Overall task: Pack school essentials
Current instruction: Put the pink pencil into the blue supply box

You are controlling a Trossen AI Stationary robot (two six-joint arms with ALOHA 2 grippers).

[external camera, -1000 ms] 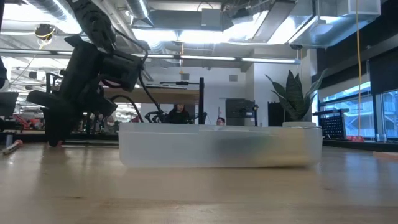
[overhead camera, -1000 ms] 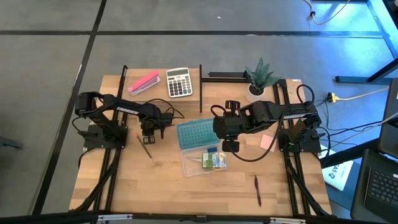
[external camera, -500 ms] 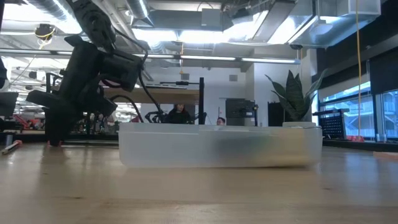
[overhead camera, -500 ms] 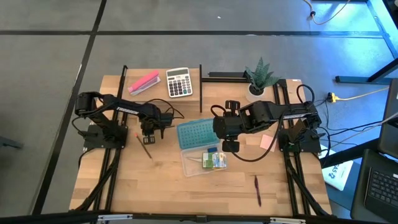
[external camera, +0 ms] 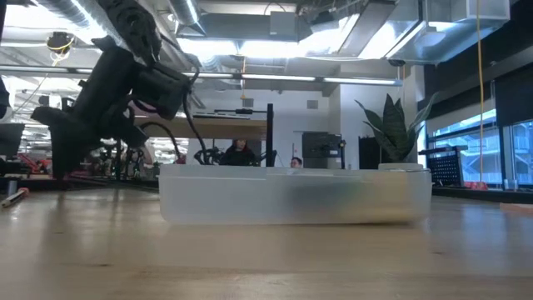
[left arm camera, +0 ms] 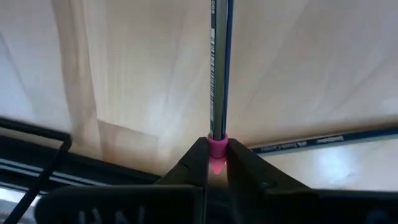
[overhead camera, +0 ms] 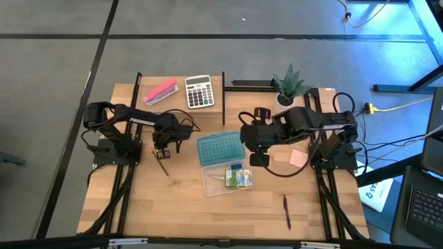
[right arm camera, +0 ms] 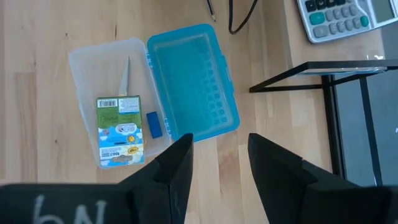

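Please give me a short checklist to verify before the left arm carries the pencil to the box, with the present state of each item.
1. Left claw shut on the pencil: ok; the pink eraser end sits between the fingers.
2. Pencil lifted off the table: cannot tell.
3. Box open, blue lid folded back: ok.
4. Free space in the box beside the crayon box, eraser and scissors: ok.
5. Right claw out of the way: not ok; it hangs open just beside the box.
6. Pen waiting on the table: ok.
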